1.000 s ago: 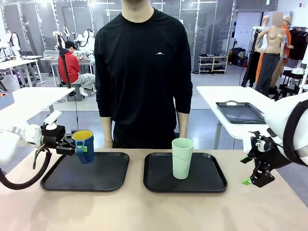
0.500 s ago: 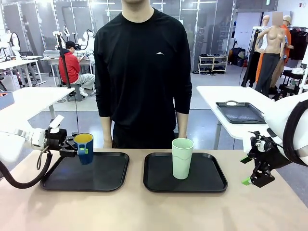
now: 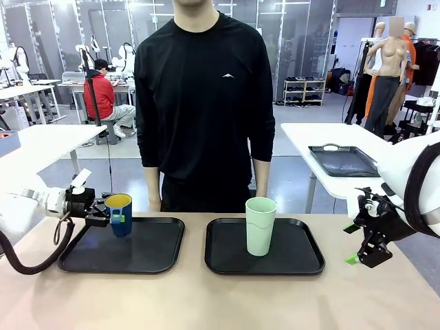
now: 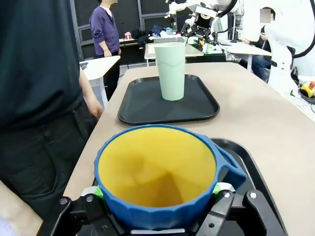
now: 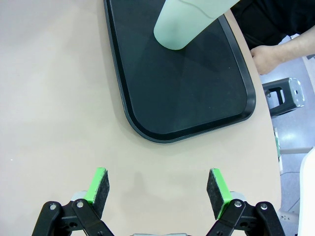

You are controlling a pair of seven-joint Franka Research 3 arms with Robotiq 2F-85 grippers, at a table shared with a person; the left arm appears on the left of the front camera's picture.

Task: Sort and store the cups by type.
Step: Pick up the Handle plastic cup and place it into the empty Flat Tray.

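In the front view my left gripper [image 3: 110, 214] is shut on the dark blue cup [image 3: 119, 213] with the yellow inside, upright over the far left part of the left black tray [image 3: 137, 254]. Whether the cup touches that tray I cannot tell. The left wrist view looks down into the blue cup [image 4: 157, 172], with the left gripper [image 4: 158, 192] clamped on both its sides. The pale mint-green tumbler [image 3: 260, 225] stands upright on the right black tray [image 3: 295, 258]. My right gripper [image 3: 351, 243] hangs open beside the table's right end. The right wrist view shows the right gripper [image 5: 158, 191] with nothing between its fingers, above bare tabletop.
A person in black stands at the far edge of the table, with a hand [image 5: 268, 56] near the right tray [image 5: 197, 98]. The tumbler [image 4: 171, 71] and right tray [image 4: 147, 98] lie to the right of the blue cup. Bare tabletop runs along the near side.
My left gripper has lowered the blue cup a little toward the left tray. The right arm and the tumbler have not moved.
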